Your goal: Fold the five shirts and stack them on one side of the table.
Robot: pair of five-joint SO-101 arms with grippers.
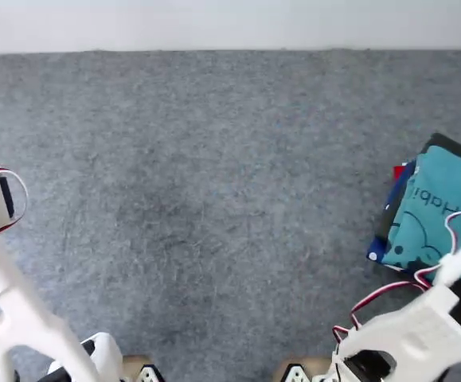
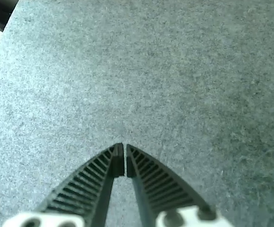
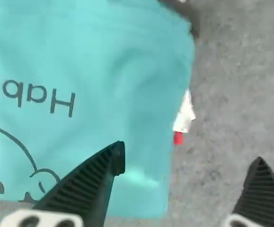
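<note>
A stack of folded shirts sits at the table's right edge, with a teal printed shirt (image 1: 441,215) on top and blue, red and dark layers (image 1: 398,185) showing beneath it. In the right wrist view the teal shirt (image 3: 89,90) lies under my right gripper (image 3: 189,163), which is open, one finger over the shirt's edge and the other over bare grey felt. A red and white bit (image 3: 181,124) pokes out from under the stack. My left gripper (image 2: 125,158) is shut with nothing in it, above bare felt on the left side.
Grey felt (image 1: 214,175) covers the whole table, with a pale wall beyond its far edge. The left arm (image 1: 7,302) rises at the near left and the right arm (image 1: 421,326), with red and white cables, at the near right.
</note>
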